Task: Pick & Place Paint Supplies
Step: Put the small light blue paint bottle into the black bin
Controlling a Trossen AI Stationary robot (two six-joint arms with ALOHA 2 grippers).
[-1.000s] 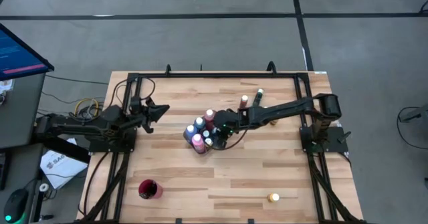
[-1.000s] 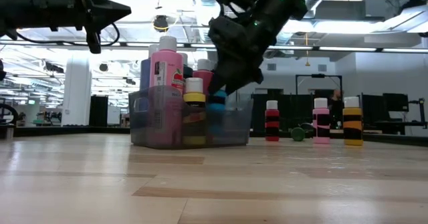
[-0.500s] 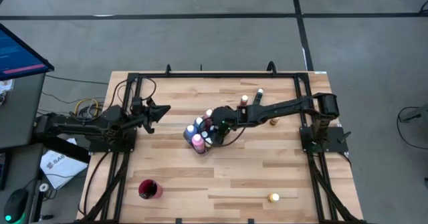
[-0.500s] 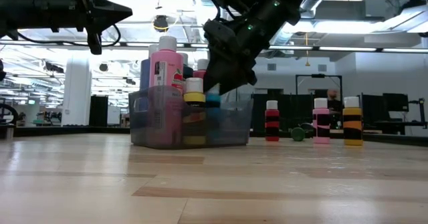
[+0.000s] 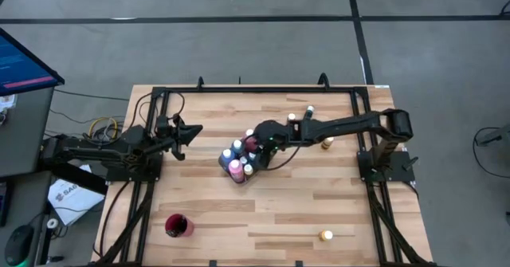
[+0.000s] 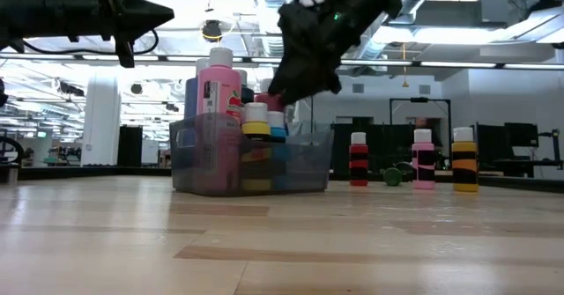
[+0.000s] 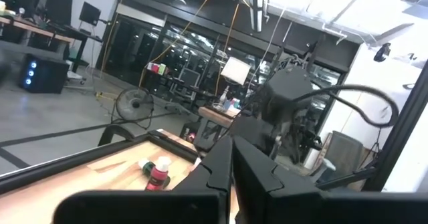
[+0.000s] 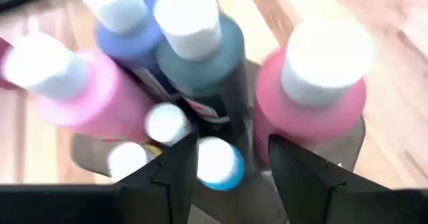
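Paint bottles (image 5: 239, 160) packed upright in a clear bin (image 6: 300, 167) at counter (image 5: 319, 203) centre; labels too blurred to read, lower halves veiled by the bin wall. Right claw (image 8: 231, 158) hovering just above, jaws parted, holding nothing. More bottles (image 6: 423, 158) standing toward 2 o'clock. Left claw (image 5: 194, 129) at 9 o'clock, jaws closed, empty.

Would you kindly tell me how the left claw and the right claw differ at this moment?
The left claw is shut and holds nothing; the right claw is open, with a small white-capped blue bottle showing between its fingers. The left claw hangs apart at the table's left side, while the right claw hovers directly over the clear bin of paint bottles. Both are dark, two-fingered and off the tabletop.
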